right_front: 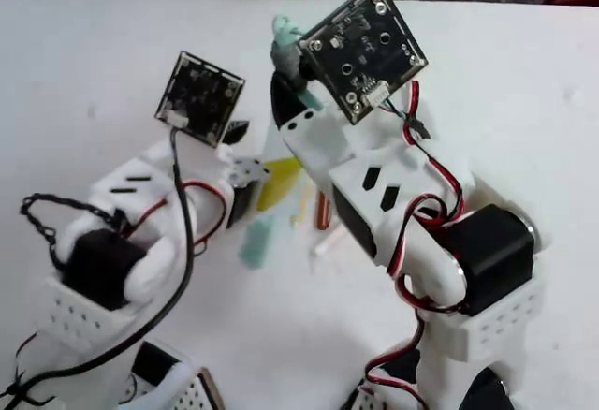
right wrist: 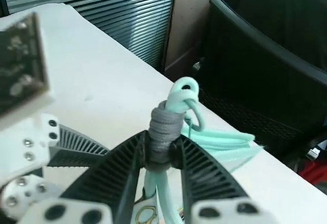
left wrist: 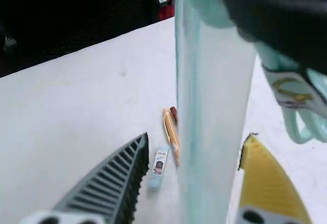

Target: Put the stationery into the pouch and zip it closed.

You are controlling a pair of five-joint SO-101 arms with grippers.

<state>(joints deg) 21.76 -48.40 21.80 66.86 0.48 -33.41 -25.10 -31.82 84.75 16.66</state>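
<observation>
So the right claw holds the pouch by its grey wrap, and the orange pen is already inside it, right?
No: the left wrist view shows the orange pen lying on the table, outside the pouch. The right claw does hold the pouch by its grey wrap.

We saw a white table (left wrist: 76, 106). On it lay an orange pencil (left wrist: 172, 134) close beside a brown pen (left wrist: 173, 113), with a small pale blue case (left wrist: 159, 166) just beside them.
</observation>
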